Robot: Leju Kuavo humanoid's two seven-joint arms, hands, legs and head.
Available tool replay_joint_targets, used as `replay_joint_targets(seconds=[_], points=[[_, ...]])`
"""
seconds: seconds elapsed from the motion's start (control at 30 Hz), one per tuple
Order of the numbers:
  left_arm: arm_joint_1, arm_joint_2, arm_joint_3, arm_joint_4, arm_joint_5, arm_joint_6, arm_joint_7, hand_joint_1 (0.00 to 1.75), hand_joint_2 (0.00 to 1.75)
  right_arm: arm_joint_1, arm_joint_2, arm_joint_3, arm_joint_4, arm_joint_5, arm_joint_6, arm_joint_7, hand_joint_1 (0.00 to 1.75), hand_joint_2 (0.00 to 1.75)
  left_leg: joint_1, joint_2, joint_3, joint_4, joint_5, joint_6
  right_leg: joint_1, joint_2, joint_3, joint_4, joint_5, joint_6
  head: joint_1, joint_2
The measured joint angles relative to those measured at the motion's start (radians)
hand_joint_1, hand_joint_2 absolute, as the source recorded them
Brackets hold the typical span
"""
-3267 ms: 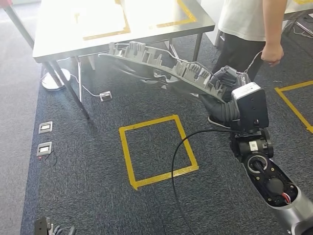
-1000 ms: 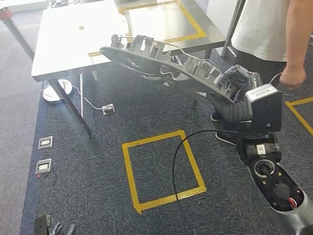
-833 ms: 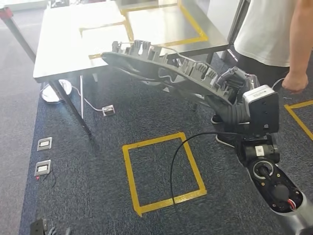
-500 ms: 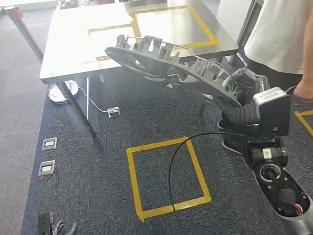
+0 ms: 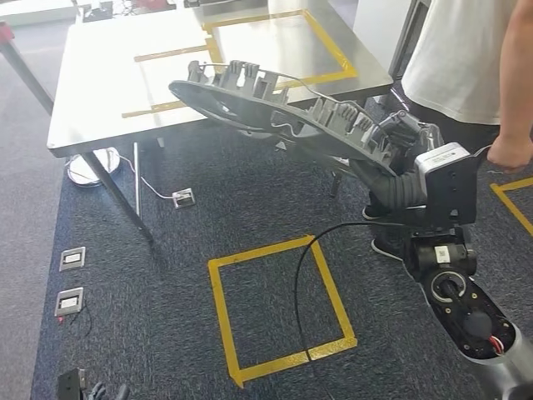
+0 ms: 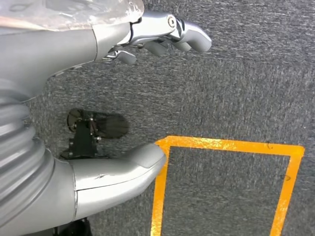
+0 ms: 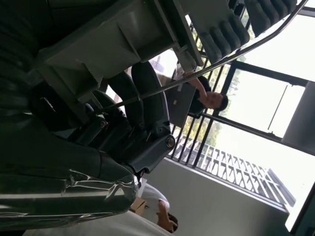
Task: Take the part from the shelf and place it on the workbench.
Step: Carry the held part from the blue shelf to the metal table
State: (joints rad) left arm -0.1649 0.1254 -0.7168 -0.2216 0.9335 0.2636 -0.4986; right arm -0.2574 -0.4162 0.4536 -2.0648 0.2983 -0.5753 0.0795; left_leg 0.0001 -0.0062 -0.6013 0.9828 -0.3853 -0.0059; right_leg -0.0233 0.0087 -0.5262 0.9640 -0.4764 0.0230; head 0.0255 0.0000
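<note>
Carrying part (image 5: 283, 117) to surface (image 5: 94, 100) at 11 o'clock; right hand (image 5: 402, 137) fingers (image 7: 148, 103) grasping its end, left hand (image 6: 111, 98) released. Next: advance, lower flat.

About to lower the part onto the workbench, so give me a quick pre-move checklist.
1. Right hand grips the part at one end: ok.
2. Part's far end is above the workbench, not resting on it: ok.
3. Yellow tape outline on the bench is bare: ok.
4. Person stands close beside the right arm: not ok.
5. Left hand holds nothing, above the carpet: ok.
6. Grip firmness: cannot tell.
</note>
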Motion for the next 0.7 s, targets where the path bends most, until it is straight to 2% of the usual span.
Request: replay_joint_targets(seconds=[0.1,0.17,0.23,0.27,0.3,0.37,0.4,0.43,0.47,0.53,0.57,0.6,0.63,0.7], points=[[0.000,-0.001,0.000,0.000,0.000,0.000,0.000,0.00,1.75,-0.001,0.000,0.000,0.000,0.000,0.000,0.000,1.75,1.75,-0.001,-0.003,0.004,-0.011,-0.008,-0.009,0.003,-0.001,0.000,-0.004,-0.003,-0.002,0.006,0.000],[0.000,0.001,0.000,0.000,0.000,0.000,0.000,0.00,1.75,0.000,0.000,0.000,0.000,0.000,0.000,0.001,1.75,1.75,-0.006,-0.005,0.003,-0.009,-0.011,0.002,0.001,-0.003,0.006,-0.016,-0.001,0.010,0.008,0.000],[0.001,0.002,0.000,0.000,0.000,0.000,0.000,0.00,1.75,-0.001,0.000,0.000,-0.001,0.000,0.000,0.000,1.75,1.75,0.001,-0.004,0.011,-0.020,-0.010,0.015,0.000,-0.004,0.008,-0.015,-0.007,0.023,0.009,0.000],[0.000,0.001,0.000,0.000,0.000,0.000,0.000,0.00,1.75,-0.002,0.000,0.000,-0.001,0.000,0.000,0.000,1.75,1.75,0.005,-0.003,0.017,-0.028,-0.009,0.020,0.000,-0.004,0.000,0.008,-0.022,0.027,0.013,0.000],[0.000,0.001,0.000,0.000,0.000,0.000,0.000,0.00,1.75,-0.002,0.000,-0.001,-0.002,0.000,0.000,0.000,1.75,1.75,0.008,-0.002,0.023,-0.034,-0.008,0.024,0.000,-0.004,-0.022,0.056,-0.047,0.029,0.019,0.000],[-0.001,0.000,0.000,0.000,0.000,0.000,0.000,0.00,1.75,-0.002,0.000,-0.001,-0.002,0.000,0.000,0.000,1.75,1.75,0.009,0.000,0.028,-0.036,-0.010,0.029,0.001,-0.004,-0.095,0.199,-0.106,0.033,0.030,0.000],[-0.001,0.000,0.000,0.000,0.000,0.000,0.000,0.00,1.75,-0.001,0.000,-0.001,-0.002,0.000,0.000,0.000,1.75,1.75,0.009,0.000,0.030,-0.036,-0.012,0.029,0.000,-0.004,-0.130,0.259,-0.122,0.035,0.033,0.000],[0.000,-0.001,0.000,0.000,0.000,0.000,0.000,0.00,1.75,0.000,0.000,-0.001,-0.002,0.000,0.000,0.000,1.75,1.75,0.010,0.000,0.033,-0.036,-0.015,0.028,-0.001,-0.005,-0.148,0.282,-0.117,0.036,0.036,0.000],[0.000,-0.001,0.000,0.000,0.000,0.000,0.000,0.00,1.75,0.001,0.000,-0.001,-0.002,0.000,0.000,0.001,1.75,1.75,0.012,-0.001,0.037,-0.034,-0.018,0.026,-0.002,-0.005,-0.145,0.264,-0.091,0.038,0.038,0.000],[0.000,-0.002,0.000,0.000,0.000,-0.001,0.000,0.00,1.75,-0.001,0.000,0.000,-0.002,-0.002,-0.001,-0.004,1.75,1.75,0.016,-0.003,0.045,-0.028,-0.030,0.016,-0.007,-0.006,-0.093,0.131,-0.008,0.041,0.043,0.000],[-0.001,-0.002,0.000,0.000,-0.001,-0.002,0.000,0.00,1.75,-0.012,0.000,0.002,0.000,-0.007,-0.004,-0.012,1.75,1.75,0.016,-0.005,0.046,-0.022,-0.037,0.009,-0.007,-0.005,-0.064,0.065,0.019,0.042,0.048,0.000],[-0.002,-0.001,0.000,0.000,-0.003,-0.005,0.000,0.00,1.75,-0.033,0.000,0.008,0.002,-0.012,-0.009,-0.022,1.75,1.75,0.014,-0.006,0.045,-0.018,-0.042,0.002,-0.008,-0.003,-0.047,0.023,0.033,0.039,0.051,0.000],[-0.004,0.000,0.000,0.000,-0.004,-0.008,0.000,0.00,1.75,-0.065,0.000,0.015,0.005,-0.017,-0.014,-0.030,1.75,1.75,0.011,-0.006,0.042,-0.015,-0.044,-0.003,-0.008,0.000,-0.041,0.004,0.033,0.034,0.049,0.000],[-0.012,0.000,0.000,0.000,-0.007,-0.013,0.001,0.00,1.75,-0.137,0.001,0.032,0.013,-0.020,-0.025,-0.032,1.75,1.75,0.011,-0.005,0.042,-0.016,-0.045,-0.013,-0.006,0.005,-0.042,0.005,0.029,0.017,0.037,0.000]])
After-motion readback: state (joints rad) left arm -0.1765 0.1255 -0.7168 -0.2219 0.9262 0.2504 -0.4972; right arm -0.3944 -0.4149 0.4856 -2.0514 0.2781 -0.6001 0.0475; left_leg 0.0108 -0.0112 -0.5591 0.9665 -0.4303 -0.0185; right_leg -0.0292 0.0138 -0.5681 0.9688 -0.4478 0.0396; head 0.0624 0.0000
